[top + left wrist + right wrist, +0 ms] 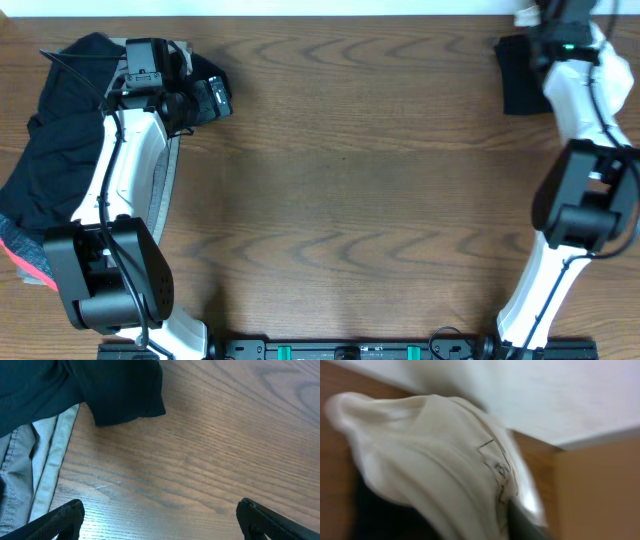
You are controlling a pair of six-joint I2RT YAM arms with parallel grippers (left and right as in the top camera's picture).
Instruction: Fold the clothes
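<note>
The clothes lie in two places. A heap of black fabric (pixel 60 130) with a grey garment (pixel 168 190) and a red-hemmed piece (pixel 30 255) fills the table's left side. My left gripper (pixel 208 100) hovers at the heap's right edge, open and holding nothing. Its wrist view shows bare wood between the fingertips (pixel 65 517), with the black garment (pixel 120 395) and grey one (pixel 30 470) beyond. My right gripper (pixel 548 22) is at the far right corner, over a white T-shirt (pixel 435 460) with small print. That view is blurred. One dark finger (pixel 522 522) shows beside the cloth.
A folded black garment (pixel 518 75) lies at the back right, under the right arm. The table's far edge and a pale wall (pixel 560 395) lie just behind the white shirt. Wood tabletop (pixel 350 190) spans the middle.
</note>
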